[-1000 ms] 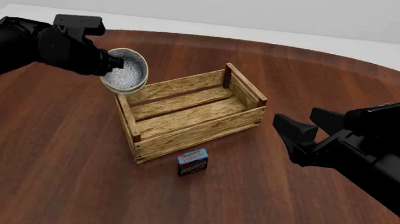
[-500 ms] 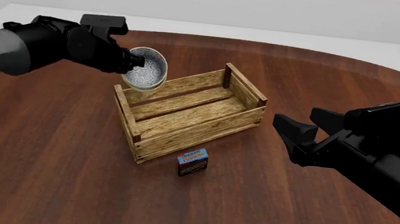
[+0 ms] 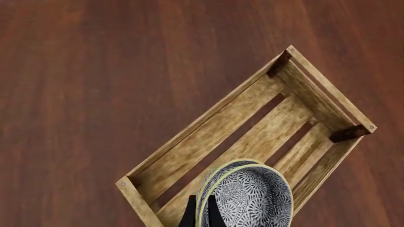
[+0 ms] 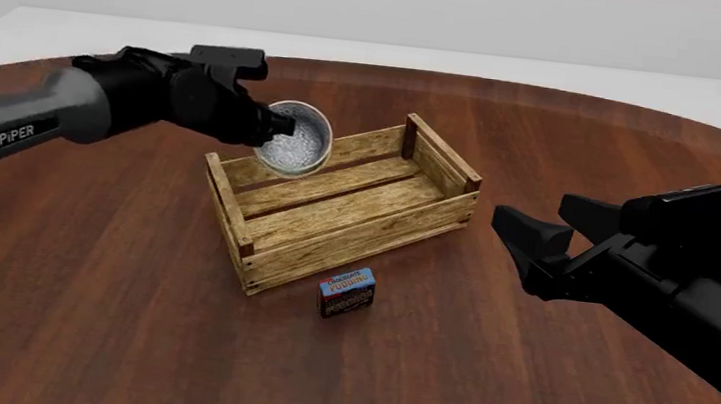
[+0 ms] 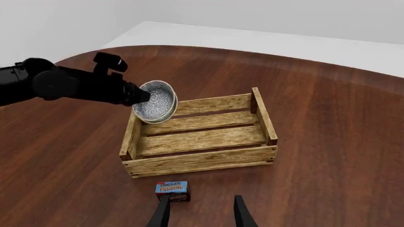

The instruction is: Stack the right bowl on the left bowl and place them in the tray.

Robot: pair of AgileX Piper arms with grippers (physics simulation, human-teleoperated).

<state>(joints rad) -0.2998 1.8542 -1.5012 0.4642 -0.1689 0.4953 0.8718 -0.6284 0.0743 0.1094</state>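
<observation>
Two speckled blue-grey bowls (image 4: 294,152), nested one inside the other and tipped on edge, hang over the left end of the tray (image 4: 340,203), pinched at the rim by the left gripper (image 4: 275,128). The left wrist view shows both rims together above the slats. The stacking looks done; what remains is lowering and releasing the pair inside the light-wood crate. The right gripper (image 4: 528,243) waits well apart to the right, fingers spread and empty. A small pudding carton (image 4: 346,293) stands just before the tray on the table (image 4: 82,293).
</observation>
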